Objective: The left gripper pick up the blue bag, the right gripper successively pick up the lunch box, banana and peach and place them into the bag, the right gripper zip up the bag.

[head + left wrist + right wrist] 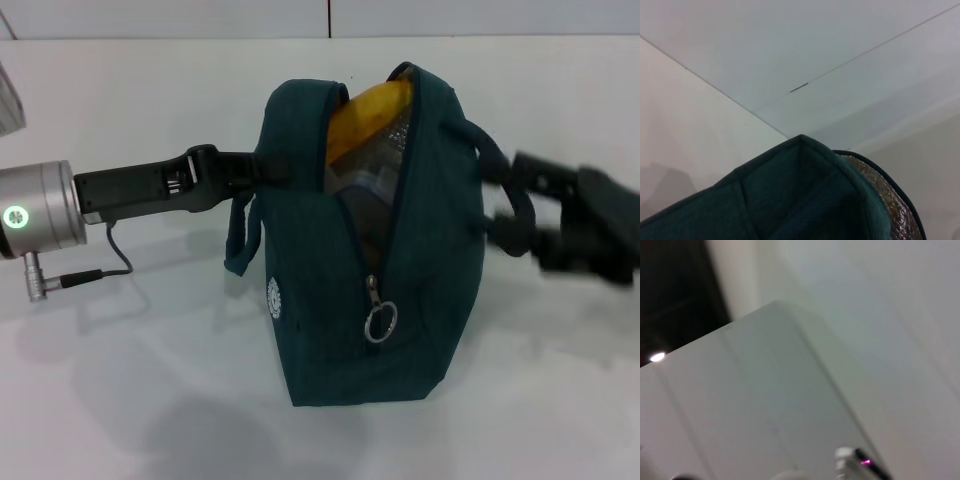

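Blue bag [340, 270] upright mid-table, soft fabric, sags, half unzipped; banana [372, 115] visible inside. Left gripper [262, 166] pinches bag's upper edge. Right gripper [525, 215] beside handle, finger state unclear. Best hold: metal zipper pull [379, 318], small, probably slippery.

Bright even light, soft shadows on the white table [150, 400], right pincer [520, 215] motion-blurred, right wrist view hazy

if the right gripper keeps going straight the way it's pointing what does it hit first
Most likely the blue bag: the right gripper points from the robot's right at its side, near the loop handle. Motion blur leaves the gap between them unclear.
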Motion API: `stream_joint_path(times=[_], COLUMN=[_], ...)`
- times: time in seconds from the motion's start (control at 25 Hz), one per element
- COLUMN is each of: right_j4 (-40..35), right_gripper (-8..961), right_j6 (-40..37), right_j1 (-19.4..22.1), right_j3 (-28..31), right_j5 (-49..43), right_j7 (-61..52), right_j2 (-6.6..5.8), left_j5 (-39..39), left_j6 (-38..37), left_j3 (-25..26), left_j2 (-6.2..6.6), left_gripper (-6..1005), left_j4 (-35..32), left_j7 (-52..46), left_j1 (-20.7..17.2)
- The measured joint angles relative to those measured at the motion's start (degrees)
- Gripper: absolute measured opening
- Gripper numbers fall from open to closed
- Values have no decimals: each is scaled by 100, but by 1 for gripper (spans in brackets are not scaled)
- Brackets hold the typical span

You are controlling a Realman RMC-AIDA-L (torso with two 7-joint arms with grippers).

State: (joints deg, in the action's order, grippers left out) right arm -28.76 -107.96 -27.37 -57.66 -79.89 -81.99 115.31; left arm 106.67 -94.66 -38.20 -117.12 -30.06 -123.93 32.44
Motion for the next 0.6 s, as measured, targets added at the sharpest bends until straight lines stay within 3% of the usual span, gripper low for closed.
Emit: stream_joint_path(times=[0.28,0.6], right_j4=[159,670], right_gripper=[874,872], right_j6=[-237,433], right_j1=[235,133], right_j3=[-835,-1240], right_j5=[-337,-324], right_j7=[1542,1825], right_j2=[26,68], left_j5=[13,23], left_j6=[1,-2], left_j3=[-26,-23], left_j2=[-17,-41], left_gripper=[41,41], left_j4=[0,0], left_j7=[13,-1], left_j1=[-2,-2])
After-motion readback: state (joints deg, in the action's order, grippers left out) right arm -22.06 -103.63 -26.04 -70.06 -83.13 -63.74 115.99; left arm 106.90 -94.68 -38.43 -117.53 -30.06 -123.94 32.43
